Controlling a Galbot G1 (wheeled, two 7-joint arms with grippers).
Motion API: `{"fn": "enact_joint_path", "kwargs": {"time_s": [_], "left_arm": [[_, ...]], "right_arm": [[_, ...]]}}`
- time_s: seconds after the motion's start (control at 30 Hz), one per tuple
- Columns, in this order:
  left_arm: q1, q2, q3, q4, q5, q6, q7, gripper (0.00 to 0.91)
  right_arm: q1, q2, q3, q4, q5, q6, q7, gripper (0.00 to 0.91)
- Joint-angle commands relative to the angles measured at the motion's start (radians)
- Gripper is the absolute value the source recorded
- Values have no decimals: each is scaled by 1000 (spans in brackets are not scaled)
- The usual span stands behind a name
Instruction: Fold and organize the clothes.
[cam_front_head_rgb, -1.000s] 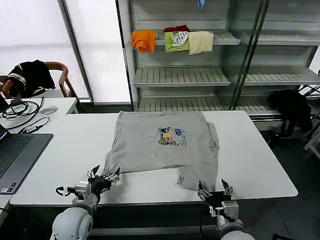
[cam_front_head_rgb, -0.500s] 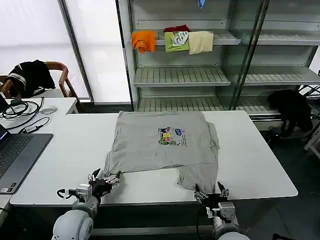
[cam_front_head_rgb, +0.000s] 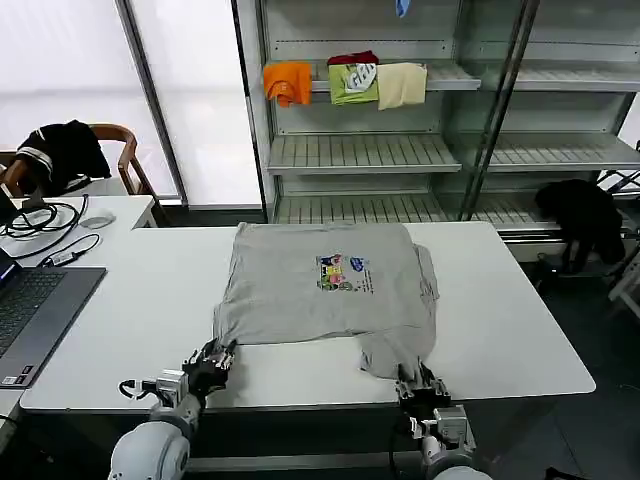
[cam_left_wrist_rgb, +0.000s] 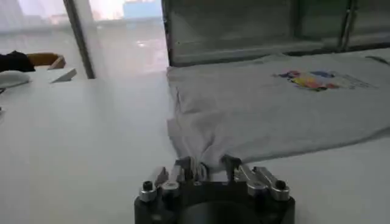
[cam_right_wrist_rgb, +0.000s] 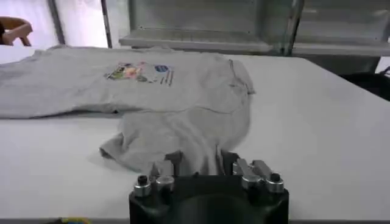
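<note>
The light grey shirt (cam_front_head_rgb: 320, 290) lies spread on the white table (cam_front_head_rgb: 130, 300), its multicolour chest print (cam_front_head_rgb: 343, 272) facing up. My left gripper (cam_front_head_rgb: 213, 358) is at the shirt's near left corner, shut on a bunched fold of cloth (cam_left_wrist_rgb: 206, 159). My right gripper (cam_front_head_rgb: 420, 380) is at the near right corner, where a lobe of fabric (cam_right_wrist_rgb: 183, 137) hangs toward the table's front edge, and it is shut on that hem. In each wrist view, left gripper (cam_left_wrist_rgb: 206, 167) and right gripper (cam_right_wrist_rgb: 201, 162), grey cloth fills the gap between the fingers.
A laptop (cam_front_head_rgb: 30, 310) sits at the table's left end, with cables (cam_front_head_rgb: 45, 222) on a side desk behind it. Metal shelves (cam_front_head_rgb: 400, 150) behind the table hold folded orange, green and cream clothes (cam_front_head_rgb: 350, 80). Black garments lie on a chair (cam_front_head_rgb: 60, 150) and at the far right (cam_front_head_rgb: 585, 215).
Both grippers lowered a little at the shirt's near corners. Their fingers went from spread wide to shut on the cloth, which bunched up slightly.
</note>
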Motion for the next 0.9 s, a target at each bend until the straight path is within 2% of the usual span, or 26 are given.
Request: {"fn": "enact_joint_path", "kwargs": {"time_s": [0.03,0.27,0.6,0.73,0.9], "left_arm": [[2,-2,-2,1,-4,3,1,20],[18,-1,-21,-33,-30,-3,-4,20],[83,7,-67,-185,-90,-4,-5,20],[69,12,-85,-184,-105,-2,-6,20],[27,7,-83,-151,-110,-8,-6,20]], "right_arm": [[-1,1,0,3,1,6,0,0],[-27,-14,19,65,-2,25,-15,0],[-63,-31,60,195,18,29,-18,0],[-31,-21,68,174,17,31,-22,0],[51,1,76,103,12,77,-57,0]]}}
